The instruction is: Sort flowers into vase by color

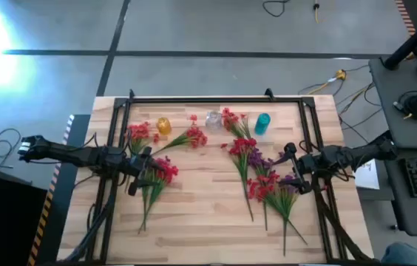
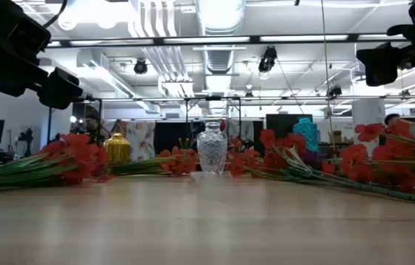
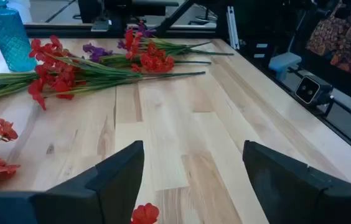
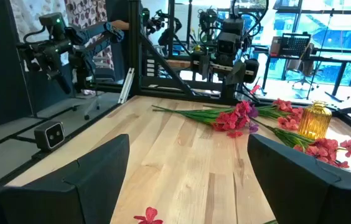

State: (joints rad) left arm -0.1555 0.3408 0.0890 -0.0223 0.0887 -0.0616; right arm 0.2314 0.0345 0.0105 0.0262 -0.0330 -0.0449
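flowers lie flat on the wooden counter (image 1: 208,214) in loose bunches, none in a vase yet, so sorting looks barely begun. in the high view, one red bunch (image 1: 157,177) sits at centre left, a smaller red sprig (image 1: 190,137) lies above it, and a larger mixed heap of red and purple sprigs (image 1: 264,177) fans out at centre right, stems pointing toward the lower edge. three vases stand in a row along the upper part of the counter: a gold vase (image 1: 164,125), a clear glass vase (image 1: 213,120) and a teal vase (image 1: 262,123). the row is within reach of both arms, and probably each vase is meant for one colour. the left pincer (image 1: 143,174) enters from the left edge of the frame, arm stretched level, and hovers over the blossom end of the left bunch; its wrist view shows the fingers (image 3: 116,174) spread apart, nothing between them, one red blossom just below. the right pincer (image 1: 291,168) comes in from the right edge, likewise level, over the right side of the mixed heap; fingers (image 4: 94,168) stand wide apart, empty, a red blossom at the frame bottom. judgement: both arms are poised for a first pick; tangled stems could drag neighbouring sprigs along.
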